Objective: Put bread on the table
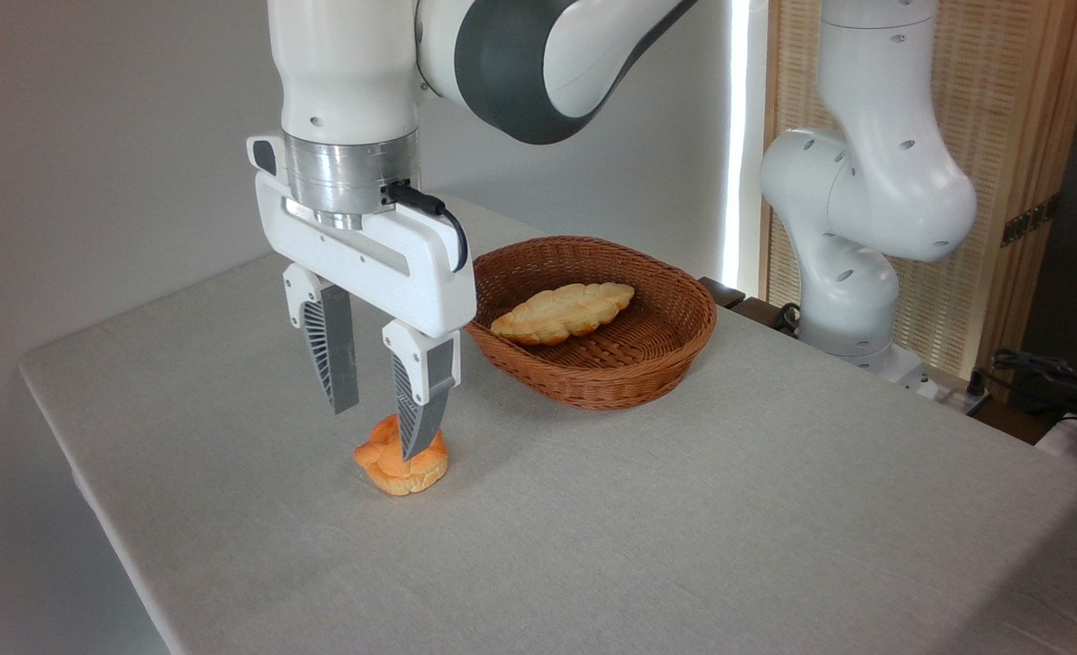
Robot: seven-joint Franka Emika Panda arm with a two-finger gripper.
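Observation:
A small round knotted orange bun [393,470] lies on the grey cloth of the table [648,509], left of centre. My gripper [380,432] hangs just above it, open, with the fingers spread wider than the bun and nothing held. The right finger's tip overlaps the bun's top in the picture; I cannot tell whether it touches. The long braided pale-golden loaf [563,312] rests inside the brown wicker basket [634,368], to the right of and behind the gripper.
The arm's white base and lower links [852,236] stand at the table's back right. Cables and dark objects [1057,382] lie at the far right. The table's left edge [75,473] runs well away from the bun.

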